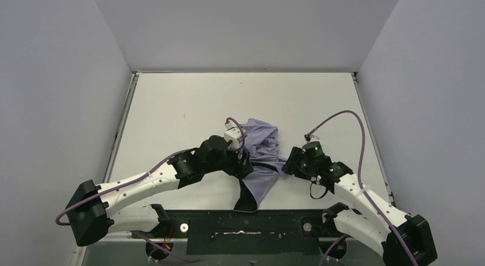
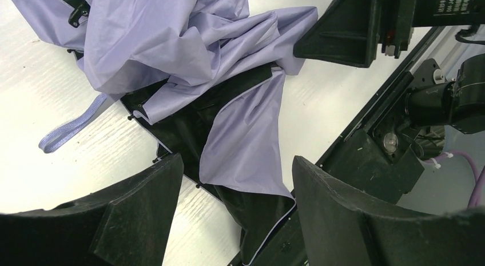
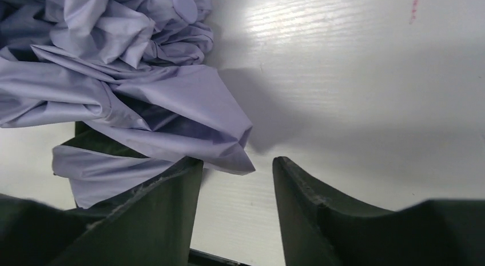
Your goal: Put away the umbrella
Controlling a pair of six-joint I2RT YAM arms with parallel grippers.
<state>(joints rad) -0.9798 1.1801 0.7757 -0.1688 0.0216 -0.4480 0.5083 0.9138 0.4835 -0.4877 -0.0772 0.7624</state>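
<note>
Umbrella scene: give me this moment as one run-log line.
pale lavender folding umbrella: crumpled on white table | left gripper: open over fabric | right gripper: open beside fabric edge

Umbrella point(image 2: 189, 43) is plain pale lavender, black on the inside. Loop point(image 2: 68, 131) left of the left claw point(image 2: 235, 163) is lavender too. That claw and the right claw point(image 3: 237, 162) are black, table point(image 1: 189, 111) white, cable point(image 1: 343, 114) purple.

The umbrella point(image 1: 260, 156) lies slack and unrolled near the middle of the table point(image 1: 183, 106), with its pale lavender cloth bunched in loose folds at the far end and spread flatter toward the near edge. Its black underside shows where panels fold over. A lavender wrist loop point(image 2: 68, 130) lies flat on the table, trailing out from the cloth
</note>
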